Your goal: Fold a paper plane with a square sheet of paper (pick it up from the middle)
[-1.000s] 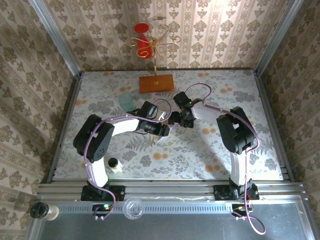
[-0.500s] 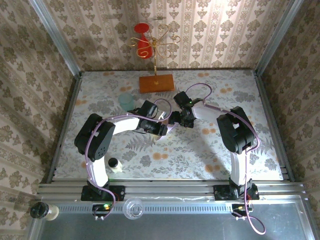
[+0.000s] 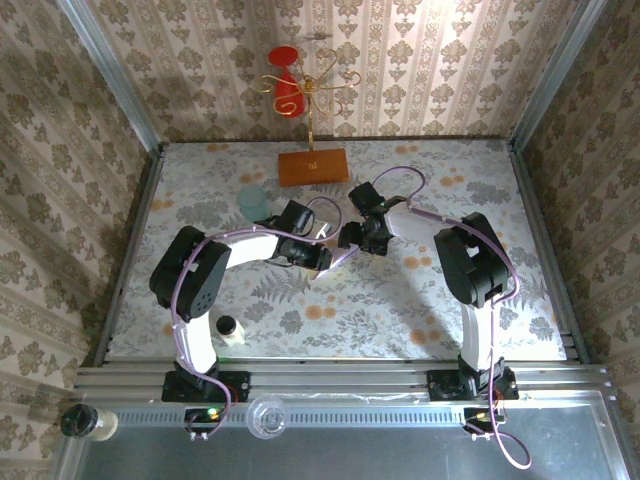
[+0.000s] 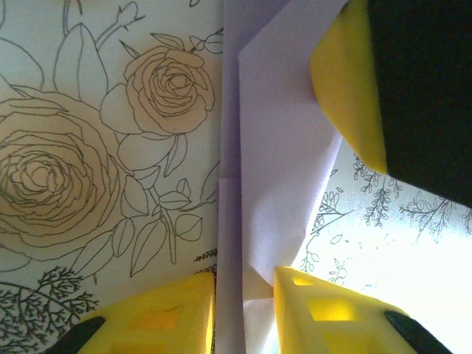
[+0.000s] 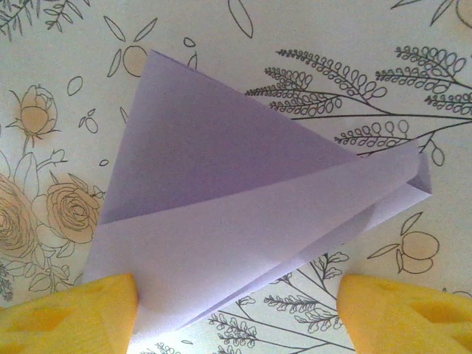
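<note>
The pale lilac sheet of paper (image 5: 243, 214) lies on the floral table, folded into a layered pointed wedge. In the top view it is a small pale patch (image 3: 345, 257) where both arms meet. My left gripper (image 4: 244, 317) has its yellow fingers close together, with a raised fold of the paper (image 4: 230, 243) between them, not yet pinched. One yellow finger (image 4: 346, 81) of the right gripper rests on the paper's far part. My right gripper (image 5: 236, 324) hangs just over the wedge with its fingers wide apart, its left fingertip (image 5: 74, 313) touching the paper's corner.
An orange-brown wooden board (image 3: 313, 166) lies at the back centre under a gold stand with a red piece (image 3: 289, 90). A pale teal cup (image 3: 252, 203) stands left of the left gripper (image 3: 322, 257). A small bottle (image 3: 228, 328) sits near the left arm's base.
Both wrists have shifted only slightly at the table's middle. The paper stays between them.
</note>
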### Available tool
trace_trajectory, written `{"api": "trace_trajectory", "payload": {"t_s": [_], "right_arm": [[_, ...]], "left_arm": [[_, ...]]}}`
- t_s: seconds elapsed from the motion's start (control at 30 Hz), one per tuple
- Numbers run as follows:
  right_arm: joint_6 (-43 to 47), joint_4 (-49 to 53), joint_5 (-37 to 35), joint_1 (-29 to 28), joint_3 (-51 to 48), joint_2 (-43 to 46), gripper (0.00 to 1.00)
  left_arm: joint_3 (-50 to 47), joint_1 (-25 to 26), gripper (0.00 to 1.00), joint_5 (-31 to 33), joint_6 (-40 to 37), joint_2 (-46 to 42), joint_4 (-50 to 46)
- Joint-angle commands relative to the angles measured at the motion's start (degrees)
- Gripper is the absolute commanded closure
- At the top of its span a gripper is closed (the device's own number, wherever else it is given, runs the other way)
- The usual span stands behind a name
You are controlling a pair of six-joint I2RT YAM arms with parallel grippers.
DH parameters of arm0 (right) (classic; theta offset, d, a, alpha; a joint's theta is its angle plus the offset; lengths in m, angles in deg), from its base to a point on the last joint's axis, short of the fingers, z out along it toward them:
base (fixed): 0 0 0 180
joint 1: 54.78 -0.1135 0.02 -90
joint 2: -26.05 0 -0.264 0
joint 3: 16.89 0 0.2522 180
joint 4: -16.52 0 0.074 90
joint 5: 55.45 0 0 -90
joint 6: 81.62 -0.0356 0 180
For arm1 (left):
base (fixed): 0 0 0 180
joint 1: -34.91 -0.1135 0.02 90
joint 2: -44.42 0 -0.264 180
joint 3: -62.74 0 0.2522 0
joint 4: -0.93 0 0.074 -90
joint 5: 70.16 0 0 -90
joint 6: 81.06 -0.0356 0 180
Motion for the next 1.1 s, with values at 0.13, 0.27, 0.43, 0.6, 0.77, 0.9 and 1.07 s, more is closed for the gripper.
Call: {"api": "trace_trajectory", "payload": {"t_s": [0.13, 0.27, 0.43, 0.6, 0.77, 0.9, 1.07], "right_arm": [[0.21, -0.85, 0.62, 0.35, -1.73, -5.91, 0.28], [0.13, -0.52, 0.24, 0.35, -1.66, -6.2, 0.31], [0.03, 0.23, -0.48, 0.35, -1.22, -6.87, 0.35], [-0.11, 0.52, -0.76, 0.35, -0.95, -7.34, 0.4], [-0.14, 0.56, -0.75, 0.37, -1.02, -7.54, 0.45], [-0.14, 0.56, -0.76, 0.36, -1.05, -7.58, 0.46], [-0.13, 0.31, -0.28, 0.43, -1.05, -7.58, 0.48]], "left_arm": [[0.34, 0.37, 0.74, -0.8, 1.14, 2.89, -0.7], [0.47, 0.28, 0.75, -0.71, 1.26, 3.09, -0.9], [0.69, 0.2, 0.75, -0.65, 1.28, 3.33, -1.08], [1.02, 0.2, 0.76, -0.71, 1.25, 3.68, -1.34], [1.05, 0.2, 0.76, -0.71, 1.32, 4.03, -1.48], [1.04, 0.2, 0.76, -0.8, 1.22, 4.36, -1.73], [1.3, 0.35, 0.76, -0.98, 0.75, 5.07, -2.3]]}}
